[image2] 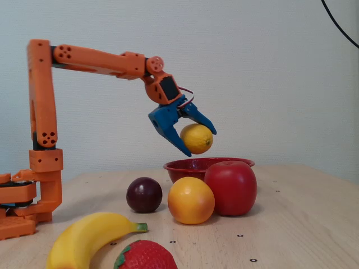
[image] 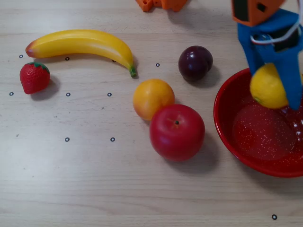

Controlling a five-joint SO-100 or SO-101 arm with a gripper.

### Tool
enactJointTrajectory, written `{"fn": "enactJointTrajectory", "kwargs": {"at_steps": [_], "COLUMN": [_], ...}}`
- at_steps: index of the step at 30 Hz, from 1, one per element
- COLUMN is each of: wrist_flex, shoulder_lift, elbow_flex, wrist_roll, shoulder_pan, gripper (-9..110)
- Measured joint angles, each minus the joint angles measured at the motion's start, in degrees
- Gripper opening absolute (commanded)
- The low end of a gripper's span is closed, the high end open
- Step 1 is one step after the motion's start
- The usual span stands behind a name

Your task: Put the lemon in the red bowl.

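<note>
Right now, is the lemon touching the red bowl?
Apart. The fixed view shows wall between the lemon, held in the gripper, and the red bowl's rim.
</note>
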Motion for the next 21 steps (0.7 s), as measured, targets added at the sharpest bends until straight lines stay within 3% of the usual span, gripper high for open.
{"fn": "enactJointTrajectory", "kwargs": {"at_steps": [8, 10, 16, 21], "wrist_flex": [3.5, 3.9, 7.7, 10.1], "shoulder_lift": [-15.1, -18.1, -22.9, -22.9], "elbow_flex": [-11.0, -14.1, -17.8, -20.5], "wrist_roll": [-1.7, -2.0, -1.8, -0.2], "shoulder_pan": [0.9, 0.7, 0.8, 0.7], "gripper": [0, 9, 50, 51]}}
